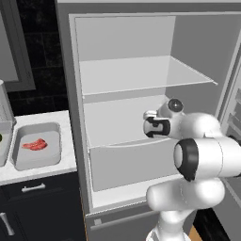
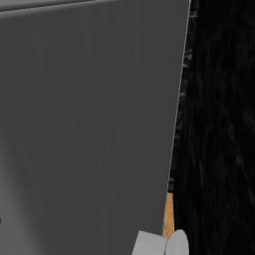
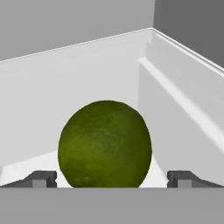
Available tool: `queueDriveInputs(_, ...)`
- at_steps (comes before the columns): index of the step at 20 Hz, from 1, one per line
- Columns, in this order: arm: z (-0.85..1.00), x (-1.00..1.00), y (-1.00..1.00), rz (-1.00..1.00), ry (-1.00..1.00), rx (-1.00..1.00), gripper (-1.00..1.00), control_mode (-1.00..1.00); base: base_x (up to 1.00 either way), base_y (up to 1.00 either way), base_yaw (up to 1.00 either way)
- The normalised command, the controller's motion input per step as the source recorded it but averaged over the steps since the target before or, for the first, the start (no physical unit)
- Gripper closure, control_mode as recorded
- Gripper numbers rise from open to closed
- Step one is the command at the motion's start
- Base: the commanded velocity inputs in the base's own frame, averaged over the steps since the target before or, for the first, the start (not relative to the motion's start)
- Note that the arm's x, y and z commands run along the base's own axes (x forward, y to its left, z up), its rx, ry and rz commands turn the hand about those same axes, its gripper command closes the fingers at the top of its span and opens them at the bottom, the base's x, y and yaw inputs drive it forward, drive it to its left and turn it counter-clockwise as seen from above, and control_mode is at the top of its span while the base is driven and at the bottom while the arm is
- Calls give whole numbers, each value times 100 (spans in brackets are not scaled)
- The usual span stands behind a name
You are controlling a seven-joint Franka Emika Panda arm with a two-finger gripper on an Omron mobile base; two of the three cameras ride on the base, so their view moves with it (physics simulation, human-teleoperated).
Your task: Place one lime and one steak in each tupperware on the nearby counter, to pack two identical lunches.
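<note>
My gripper (image 3: pixel 112 178) is spread wide, one finger tip (image 3: pixel 41 178) out on each side of a dark-green lime (image 3: pixel 105 144) that sits right between them on the lower shelf of the fridge (image 1: pixel 141 80), in a corner where two white walls meet. Neither tip touches it. From the left base view, my arm reaches into the open fridge at the lower shelf. Off to the left, on the white counter (image 1: pixel 42 174), a light-grey tupperware (image 1: pixel 36 147) holds a flat red steak (image 1: pixel 35 144). A second tupperware (image 1: pixel 4 148) peeks in at the frame edge beside it.
</note>
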Motion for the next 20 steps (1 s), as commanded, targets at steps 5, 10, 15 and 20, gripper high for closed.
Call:
queueDriveInputs(5,-17,37,-6,-1,-3,0,-100,-100,0,0,0)
queueDriveInputs(10,-18,29,-8,-2,-1,0,-100,-100,0,0,0)
queueDriveInputs(15,-27,3,-1,-2,0,0,100,-100,0,0,0)
queueDriveInputs(20,-25,-7,0,-1,0,0,100,-100,0,0,0)
